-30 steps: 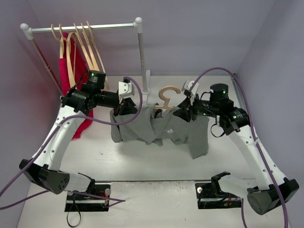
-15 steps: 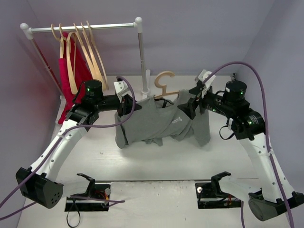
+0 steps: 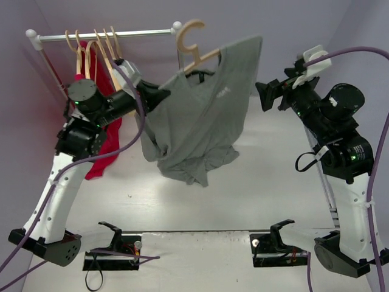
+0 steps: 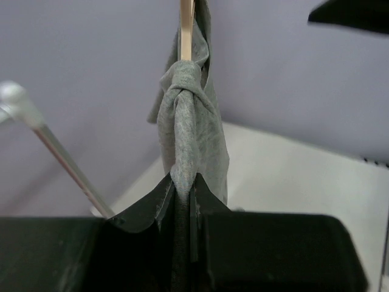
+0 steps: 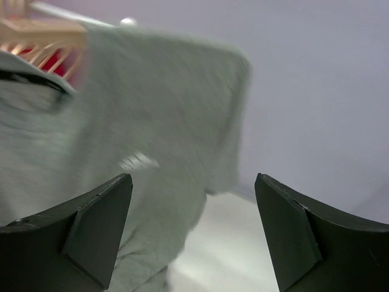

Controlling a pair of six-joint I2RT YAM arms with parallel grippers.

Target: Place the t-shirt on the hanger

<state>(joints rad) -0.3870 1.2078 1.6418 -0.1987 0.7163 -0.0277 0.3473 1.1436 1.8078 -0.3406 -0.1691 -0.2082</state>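
The grey t-shirt hangs in the air, draped over a pale wooden hanger whose hook sticks up beside the rack rail. Its right shoulder sits on the hanger arm and the lower part sags in folds. My left gripper is shut on the shirt's left shoulder. In the left wrist view, bunched cloth runs into the closed jaws, with the hanger's edge above. My right gripper is open, to the right of the shirt and apart from it. The right wrist view shows the blurred t-shirt beyond the open fingertips.
A white clothes rack stands at the back left with several wooden hangers and a bright red garment on it. Its right post is just behind the shirt. Purple walls close in on both sides. The white table lies below.
The left arm has lifted the shirt and hanger off the table, up toward the rack rail. The right gripper has opened, let go of the shirt and drawn back up and right.
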